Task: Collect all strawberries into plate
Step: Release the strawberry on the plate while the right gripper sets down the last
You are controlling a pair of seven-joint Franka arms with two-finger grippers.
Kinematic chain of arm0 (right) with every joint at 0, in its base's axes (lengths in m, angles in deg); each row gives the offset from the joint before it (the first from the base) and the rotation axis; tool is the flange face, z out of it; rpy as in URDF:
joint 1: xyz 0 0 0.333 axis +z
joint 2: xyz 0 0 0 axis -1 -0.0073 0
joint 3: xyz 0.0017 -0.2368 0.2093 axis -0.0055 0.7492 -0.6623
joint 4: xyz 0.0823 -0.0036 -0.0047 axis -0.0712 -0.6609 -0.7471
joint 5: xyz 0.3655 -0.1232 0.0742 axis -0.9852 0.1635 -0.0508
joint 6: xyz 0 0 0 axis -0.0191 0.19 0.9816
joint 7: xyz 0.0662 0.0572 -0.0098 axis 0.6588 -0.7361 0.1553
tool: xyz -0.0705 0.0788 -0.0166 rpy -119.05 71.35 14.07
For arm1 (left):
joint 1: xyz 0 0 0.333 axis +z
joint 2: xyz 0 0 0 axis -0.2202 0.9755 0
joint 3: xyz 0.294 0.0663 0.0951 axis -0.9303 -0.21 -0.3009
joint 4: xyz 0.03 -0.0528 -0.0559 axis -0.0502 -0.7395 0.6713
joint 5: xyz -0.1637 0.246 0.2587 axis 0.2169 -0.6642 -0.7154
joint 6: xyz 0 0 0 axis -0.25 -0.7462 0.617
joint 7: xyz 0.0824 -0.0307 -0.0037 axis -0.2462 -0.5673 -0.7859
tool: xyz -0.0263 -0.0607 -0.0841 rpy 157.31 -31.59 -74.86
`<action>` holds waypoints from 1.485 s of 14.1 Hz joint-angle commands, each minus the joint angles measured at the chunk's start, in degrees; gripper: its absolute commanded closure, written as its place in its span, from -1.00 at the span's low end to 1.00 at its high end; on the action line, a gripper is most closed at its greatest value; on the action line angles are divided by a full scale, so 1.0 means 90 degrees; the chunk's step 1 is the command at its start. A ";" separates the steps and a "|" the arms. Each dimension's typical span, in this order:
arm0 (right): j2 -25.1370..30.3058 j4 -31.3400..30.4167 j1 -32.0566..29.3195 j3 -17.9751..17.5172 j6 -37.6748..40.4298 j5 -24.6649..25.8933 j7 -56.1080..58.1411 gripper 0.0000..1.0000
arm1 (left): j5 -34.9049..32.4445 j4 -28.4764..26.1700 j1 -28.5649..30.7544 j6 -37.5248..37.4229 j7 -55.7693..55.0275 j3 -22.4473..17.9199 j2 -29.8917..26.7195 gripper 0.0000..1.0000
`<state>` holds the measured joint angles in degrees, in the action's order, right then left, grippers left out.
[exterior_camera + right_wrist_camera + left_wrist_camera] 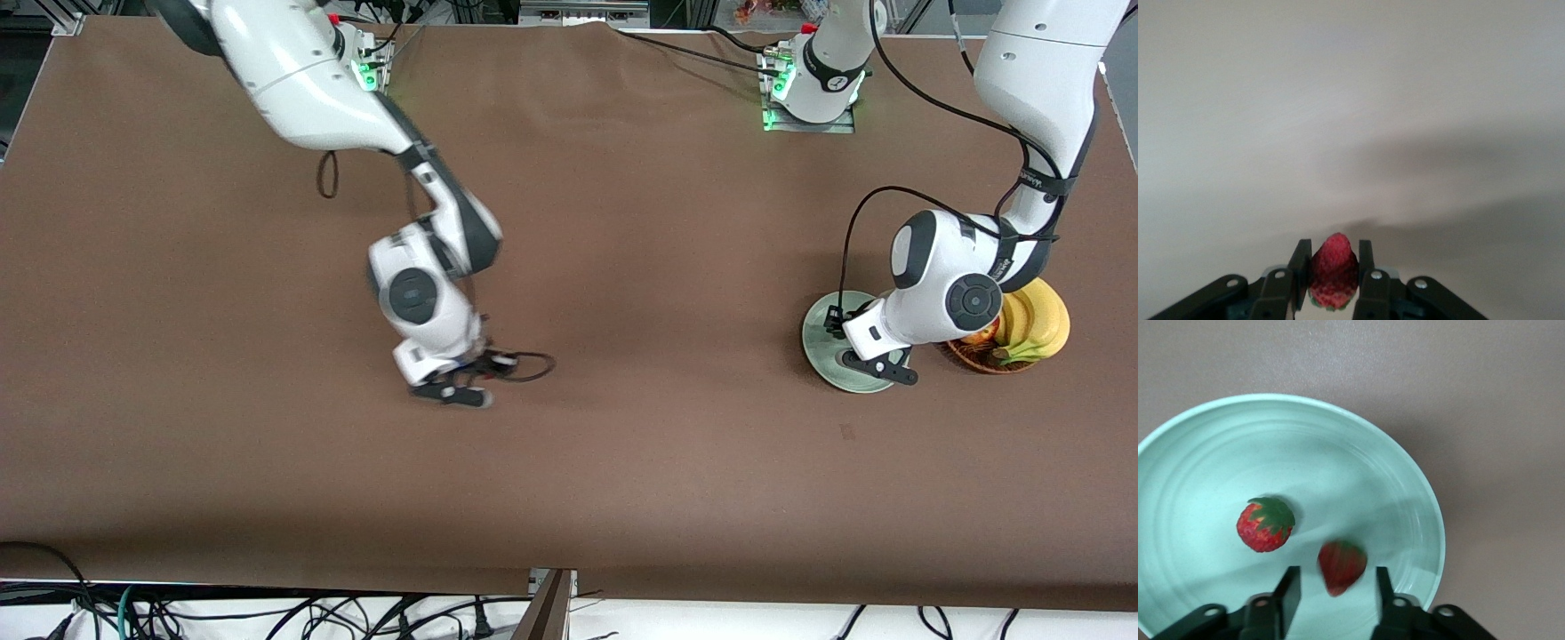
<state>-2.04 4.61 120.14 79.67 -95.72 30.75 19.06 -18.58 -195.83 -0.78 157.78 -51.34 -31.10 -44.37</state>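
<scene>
Strawberry pinched in right hand needs carrying to plate; left hand, spread wide, drops second berry there.

Bananas in wicker basket on brown table

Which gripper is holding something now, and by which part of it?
The right gripper holds a strawberry by its sides, tip pointing out. The left gripper, over the plate, is open and holds nothing.
</scene>
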 commanded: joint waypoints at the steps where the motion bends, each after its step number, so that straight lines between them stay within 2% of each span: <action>1: -0.0757 0.1382 0.0626 0.0067 0.0066 -0.0075 -0.0977 0.90 | -0.0145 0.0050 0.0100 -0.0306 0.0070 0.0135 -0.0302 -1.00; 3: -0.1011 0.1754 0.1075 0.0058 -0.0129 -0.0075 -0.1223 0.90 | -0.0145 0.0274 0.0100 -0.0598 0.0060 0.0154 -0.0419 -1.00; 8: -0.1461 0.1834 0.1857 0.0077 -0.1115 -0.0075 -0.1712 0.85 | -0.0028 0.1260 -0.0036 -0.1731 -0.0251 0.0330 -0.0488 -1.00; 9: -0.1491 0.1834 0.1946 0.0077 -0.1155 -0.0075 -0.1712 0.80 | -0.0018 0.1358 -0.0192 -0.1877 -0.0552 0.0330 -0.0468 -1.00; 10: -0.1501 0.1834 0.1995 0.0077 -0.1155 -0.0075 -0.1732 0.65 | -0.0018 0.1456 -0.0329 -0.1956 -0.0835 0.0330 -0.0458 -1.00; 11: -0.1491 0.1834 0.2053 0.0106 -0.1126 -0.0075 -0.1741 -0.51 | -0.0018 0.1515 -0.0398 -0.1966 -0.1032 0.0330 -0.0449 -1.00; 12: -0.1462 0.1834 0.2064 0.0155 -0.1097 -0.0036 -0.1722 -1.00 | 0.0011 0.1525 -0.0437 -0.1967 -0.1198 0.0330 -0.0448 -1.00; 15: -0.1200 0.1931 0.1870 0.0350 -0.0378 -0.0016 -0.1440 -1.00 | 0.0780 0.1525 -0.0671 -0.1938 -0.1686 0.0330 -0.0429 -1.00; 19: -0.0292 0.1961 0.0866 0.0302 0.1243 -0.0075 0.0197 -1.00 | 0.0890 0.1515 -0.1081 -0.1694 -0.2486 0.0330 -0.0254 -1.00; 21: 0.0002 0.1961 0.0337 0.0311 0.1986 -0.0065 0.1290 -1.00 | 0.0890 0.1496 -0.1480 -0.1402 -0.3256 0.0330 -0.0108 -1.00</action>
<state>-5.50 23.76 127.49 83.56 -83.29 30.74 22.45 -11.38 -183.37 -10.82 143.34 -75.01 -27.87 -47.14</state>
